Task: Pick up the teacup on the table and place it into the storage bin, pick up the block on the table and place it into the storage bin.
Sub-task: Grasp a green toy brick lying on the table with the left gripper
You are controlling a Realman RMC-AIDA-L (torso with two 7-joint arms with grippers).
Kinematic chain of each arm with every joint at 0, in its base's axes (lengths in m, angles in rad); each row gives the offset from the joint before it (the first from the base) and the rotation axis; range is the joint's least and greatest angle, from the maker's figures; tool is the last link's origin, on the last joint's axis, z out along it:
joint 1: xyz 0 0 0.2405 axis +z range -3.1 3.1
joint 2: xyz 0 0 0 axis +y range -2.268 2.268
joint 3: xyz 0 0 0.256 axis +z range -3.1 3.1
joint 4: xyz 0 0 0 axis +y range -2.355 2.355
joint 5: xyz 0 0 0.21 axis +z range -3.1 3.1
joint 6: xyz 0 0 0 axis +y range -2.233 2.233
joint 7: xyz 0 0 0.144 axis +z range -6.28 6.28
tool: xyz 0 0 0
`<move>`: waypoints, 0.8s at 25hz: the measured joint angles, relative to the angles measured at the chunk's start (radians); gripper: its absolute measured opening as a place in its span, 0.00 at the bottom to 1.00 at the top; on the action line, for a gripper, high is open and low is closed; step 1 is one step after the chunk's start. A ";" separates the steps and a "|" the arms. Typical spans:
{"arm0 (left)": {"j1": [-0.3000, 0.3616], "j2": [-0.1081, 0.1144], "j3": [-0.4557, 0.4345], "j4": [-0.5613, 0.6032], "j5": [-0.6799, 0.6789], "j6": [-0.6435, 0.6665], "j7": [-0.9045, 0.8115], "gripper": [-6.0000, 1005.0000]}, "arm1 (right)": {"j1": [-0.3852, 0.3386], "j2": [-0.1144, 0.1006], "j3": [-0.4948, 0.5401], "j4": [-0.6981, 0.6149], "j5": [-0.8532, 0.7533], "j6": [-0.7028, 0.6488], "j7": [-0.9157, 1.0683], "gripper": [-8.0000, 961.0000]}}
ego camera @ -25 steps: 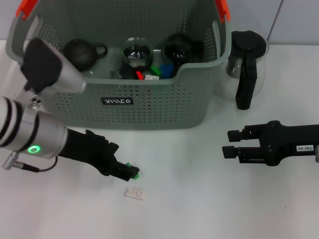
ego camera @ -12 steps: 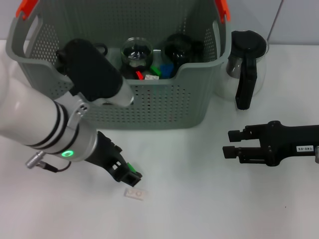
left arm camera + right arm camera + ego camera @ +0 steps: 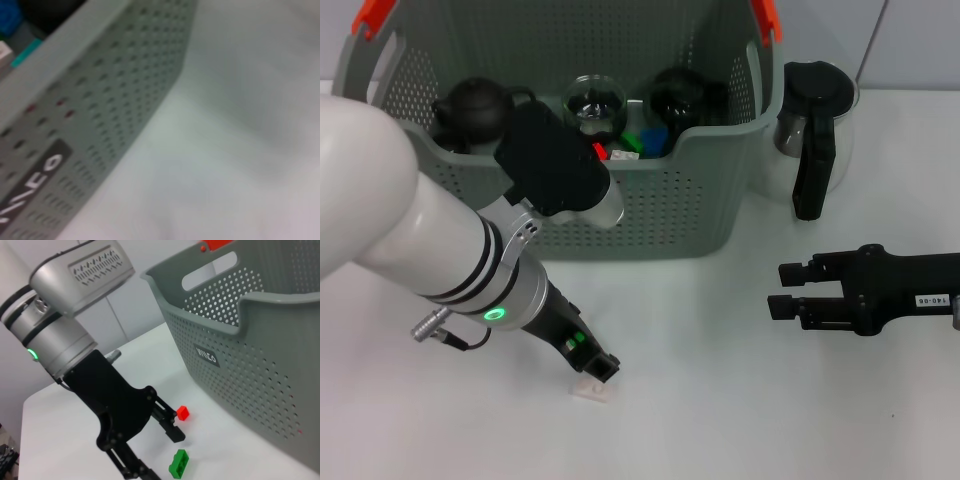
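Block step in hand. No teacup on the surface in any view; a glass cup (image 3: 592, 104) sits in the storage bin (image 3: 650, 215) with a dark teapot (image 3: 475, 106), so the cup half looks done.

Left gripper (image 3: 596, 366) is low over the surface in front of the bin, wrist pitched steeply down. In the right wrist view its two fingers stand spread, nothing between them: released.

Pale block (image 3: 590, 388) lies flat on the surface, right at the left gripper's tip and just on the robot's side of it. Cannot tell whether they touch. Its long axis runs roughly left to right in the head view, slightly tilted.

Right wrist view also shows a green block (image 3: 179, 462) and a small red block (image 3: 182, 413) on the surface close by the same fingers, green just off the fingertips. Which one is the target is unclear.

Right gripper (image 3: 782, 288) hangs level over the surface, well apart to the right, fingers parted and empty. Idle by the look of it. A glass pot with a black handle (image 3: 814, 135) stands beside the bin on that side.

Judgement: left arm is far nearer. The move turns on fingers straddling the block's short side, then a lift back over the bin's front wall.
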 joint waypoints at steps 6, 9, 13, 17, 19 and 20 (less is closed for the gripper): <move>-0.024 0.000 0.010 -0.041 0.033 -0.029 -0.052 0.78 | -0.003 -0.001 0.000 0.000 0.000 0.000 0.000 0.61; -0.039 0.000 0.018 -0.061 0.052 -0.031 -0.073 0.73 | -0.003 -0.001 0.000 0.000 0.000 -0.001 0.000 0.61; -0.062 0.000 0.047 -0.092 0.077 -0.038 -0.100 0.72 | -0.003 -0.002 0.000 0.000 0.000 0.000 0.000 0.61; -0.067 0.000 0.062 -0.100 0.082 -0.045 -0.109 0.72 | -0.004 -0.002 0.000 0.000 0.000 -0.001 0.000 0.61; -0.068 0.000 0.063 -0.103 0.084 -0.047 -0.109 0.72 | -0.004 -0.002 0.000 0.000 0.000 -0.001 0.000 0.61; -0.068 0.000 0.063 -0.105 0.089 -0.048 -0.109 0.72 | -0.005 -0.002 0.000 0.000 0.000 -0.001 0.000 0.61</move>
